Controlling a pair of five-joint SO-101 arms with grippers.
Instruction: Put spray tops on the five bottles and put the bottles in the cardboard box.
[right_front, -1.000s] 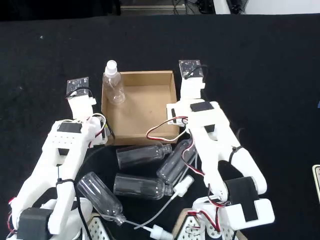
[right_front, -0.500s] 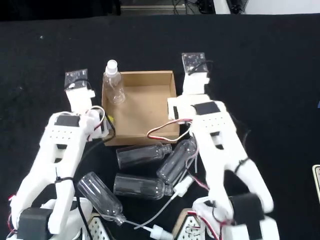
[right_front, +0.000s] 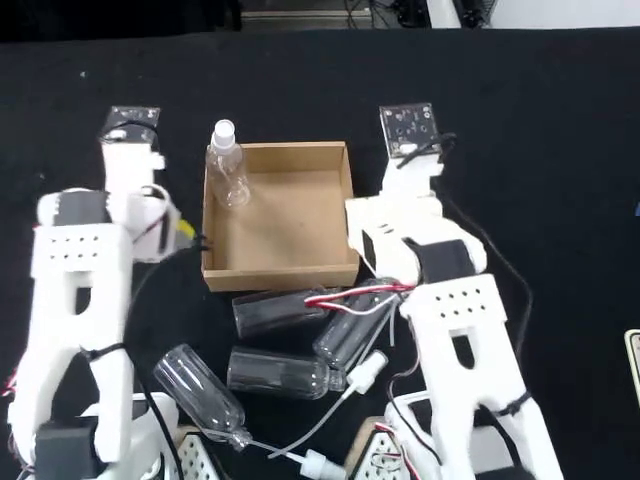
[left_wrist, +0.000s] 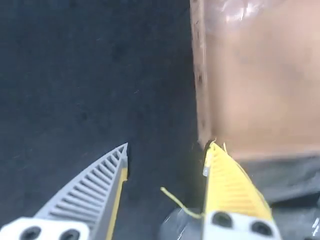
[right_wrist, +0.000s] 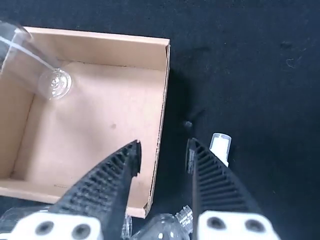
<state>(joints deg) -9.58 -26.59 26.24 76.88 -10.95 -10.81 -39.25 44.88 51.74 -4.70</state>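
1. The left gripper (left_wrist: 169, 146) is spread wide, with nothing between its grey finger and its yellow one. It hangs over the black counter (left_wrist: 75, 75), outside the cardboard box (left_wrist: 250, 75) and just beside the box's near left corner. The yellow fingertip sits right at that corner.
2. The right gripper (right_wrist: 164, 145) is spread too, and it is empty. It hangs above the box's right wall, with one finger over the box floor and the other over the counter outside.
3. A small white piece (right_wrist: 220, 145) lies on the counter just beside the outer finger of the right gripper. I cannot tell what it is.
4. The box sits open-topped between the two arms. An upright bottle (right_front: 228, 165) with a white top stands inside it, in the far left corner.
5. Four clear bottles lie on their sides on the counter in front of the box.
   - The front bottle (right_front: 285, 310) lies just beside the box's near wall.
   - The slanted bottle (right_front: 350, 325) lies against the front bottle's neck end.
   - The middle bottle (right_front: 275, 372) lies nearer the arm bases.
   - The left bottle (right_front: 200, 388) lies by the left arm.
6. Two loose spray tops with thin tubes lie nearby. The upper spray top (right_front: 365, 370) is by the middle bottle's neck. The lower spray top (right_front: 320, 465) is at the counter's near edge.
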